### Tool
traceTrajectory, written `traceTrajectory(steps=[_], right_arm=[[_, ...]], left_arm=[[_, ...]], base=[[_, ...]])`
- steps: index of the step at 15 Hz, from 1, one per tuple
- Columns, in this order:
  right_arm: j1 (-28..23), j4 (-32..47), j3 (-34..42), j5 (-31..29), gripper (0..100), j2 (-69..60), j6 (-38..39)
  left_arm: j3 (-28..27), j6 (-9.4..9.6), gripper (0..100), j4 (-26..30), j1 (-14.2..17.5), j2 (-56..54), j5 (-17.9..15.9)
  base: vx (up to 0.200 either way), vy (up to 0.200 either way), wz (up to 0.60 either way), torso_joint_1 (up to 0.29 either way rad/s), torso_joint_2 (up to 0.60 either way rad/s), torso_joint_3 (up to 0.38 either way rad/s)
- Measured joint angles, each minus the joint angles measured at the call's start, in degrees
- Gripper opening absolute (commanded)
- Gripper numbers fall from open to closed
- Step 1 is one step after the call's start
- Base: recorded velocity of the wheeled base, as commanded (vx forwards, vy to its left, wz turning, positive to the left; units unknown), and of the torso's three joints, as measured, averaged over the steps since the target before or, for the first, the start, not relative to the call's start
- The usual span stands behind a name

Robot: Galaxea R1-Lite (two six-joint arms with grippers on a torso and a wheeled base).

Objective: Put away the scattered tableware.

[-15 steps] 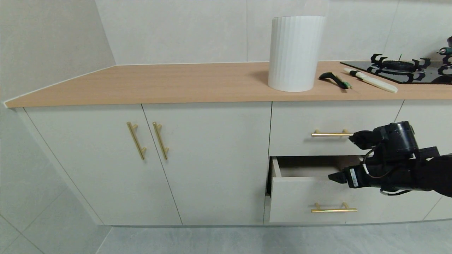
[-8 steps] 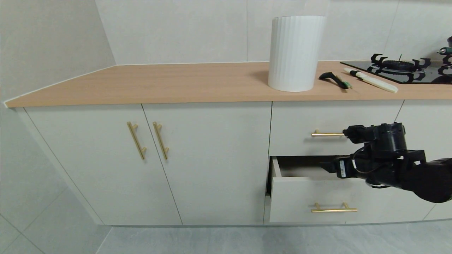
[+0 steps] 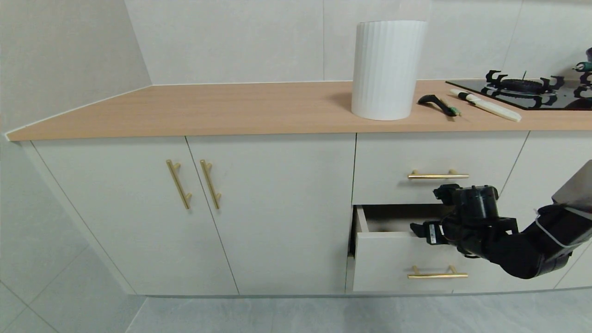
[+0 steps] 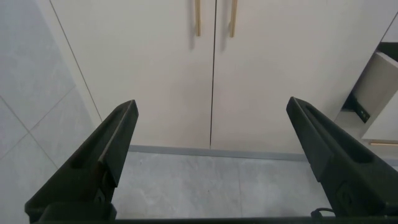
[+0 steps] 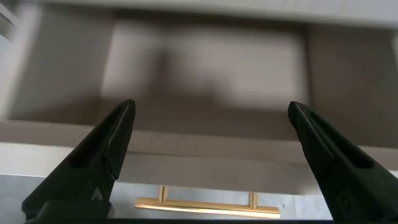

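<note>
Left gripper (image 4: 211, 106): fingers spread wide, holding nothing, facing the double cabinet doors (image 4: 214, 62). On the countertop (image 3: 231, 108), right of the white ribbed container (image 3: 386, 69), lie a black-handled utensil (image 3: 437, 104) with a green tip and a long cream utensil (image 3: 485, 105), just beside the hob (image 3: 522, 90). Below, the lower drawer (image 3: 397, 259) stands open. Right gripper (image 3: 430, 210): fingers spread at the drawer mouth, holding nothing
</note>
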Motion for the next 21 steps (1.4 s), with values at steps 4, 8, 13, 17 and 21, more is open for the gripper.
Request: traceTrajectory(steps=[4, 8, 13, 17, 21], right_arm=[[0.0, 2.9, 0.1, 0.1, 100, -0.2, 0.0], [0.0, 14.5, -0.2, 0.5, 100, -3.9, -0.3], [2.2, 31.6, -1.4, 0.6, 100, -9.8, -1.6], [4.7, 42.1, -2.5, 0.6, 100, -14.3, -3.3], [8.6, 59.2, -3.7, -0.3, 100, -18.8, -5.2]], left_arm=[[0.0, -0.02, 100, 0.0, 0.0, 0.0, 0.0], [0.0, -0.02, 100, 0.0, 0.0, 0.0, 0.0], [0.0, -0.02, 100, 0.0, 0.0, 0.0, 0.0], [0.0, -0.02, 100, 0.0, 0.0, 0.0, 0.0], [0.0, 0.00, 100, 0.0, 0.0, 0.0, 0.0]], base=[[0.000, 0.000, 0.00, 0.000, 0.00, 0.000], [0.000, 0.000, 0.00, 0.000, 0.00, 0.000], [0.000, 0.000, 0.00, 0.000, 0.00, 0.000], [0.000, 0.000, 0.00, 0.000, 0.00, 0.000], [0.000, 0.000, 0.00, 0.000, 0.00, 0.000]])
